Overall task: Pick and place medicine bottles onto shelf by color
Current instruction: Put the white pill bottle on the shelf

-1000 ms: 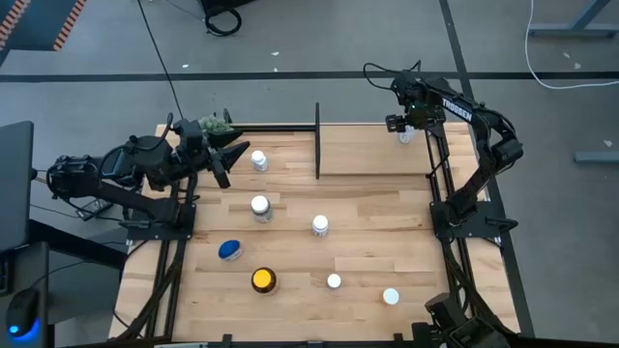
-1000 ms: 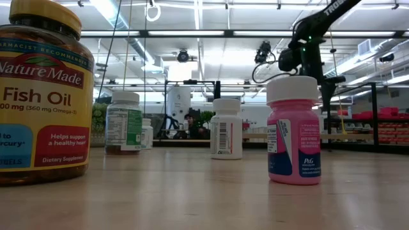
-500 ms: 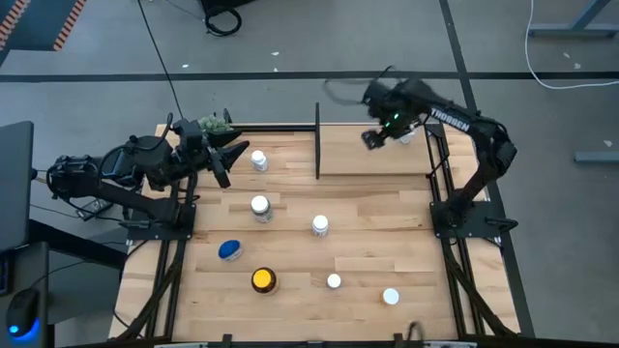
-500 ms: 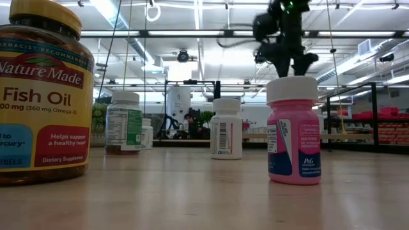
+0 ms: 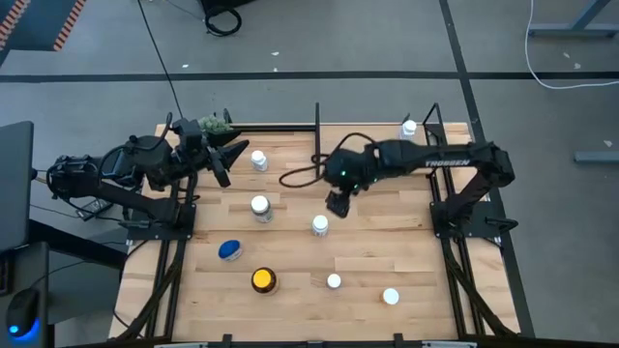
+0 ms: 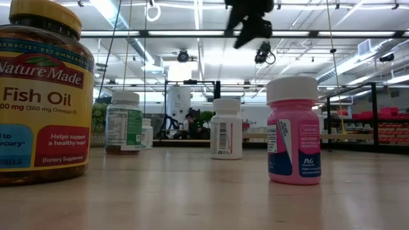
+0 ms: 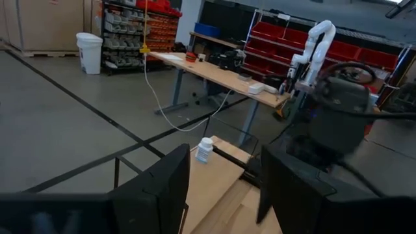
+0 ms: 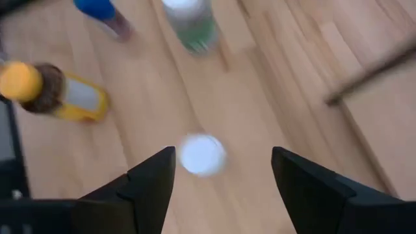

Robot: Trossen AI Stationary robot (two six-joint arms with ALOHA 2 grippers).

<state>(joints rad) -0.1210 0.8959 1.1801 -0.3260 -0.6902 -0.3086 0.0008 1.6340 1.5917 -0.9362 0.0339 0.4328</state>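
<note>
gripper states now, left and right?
Left gripper: open, empty, near the shelf.
Right gripper: open, empty, above a white-capped bottle.

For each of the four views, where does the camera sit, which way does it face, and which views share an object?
High: overhead, looking straight down on the shelf, left gripper and right gripper.
Low: tabletop height, facing the room; fish oil bottle up close.
Left wrist: past its open gripper toward a white bottle on the shelf.
Right wrist: open gripper above a white-capped bottle.
Shared: that bottle also appears in the high view.
</note>
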